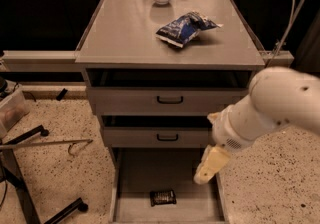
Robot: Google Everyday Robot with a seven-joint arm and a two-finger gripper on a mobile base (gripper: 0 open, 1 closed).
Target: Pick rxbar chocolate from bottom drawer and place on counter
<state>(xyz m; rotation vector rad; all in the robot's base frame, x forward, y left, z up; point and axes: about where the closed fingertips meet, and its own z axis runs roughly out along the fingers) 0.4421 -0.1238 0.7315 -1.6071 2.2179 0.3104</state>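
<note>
Black-wrapped, the rxbar chocolate [163, 197] is seen lying flat on the floor of the open bottom drawer [140, 173], near its front end. The gripper [206, 172] is held over the drawer's right side, apart from the bar; it is fully open. A flat bar on smooth metal may be pushed along rather than grasped. The right drawer wall may be struck if the descent is misaligned.
</note>
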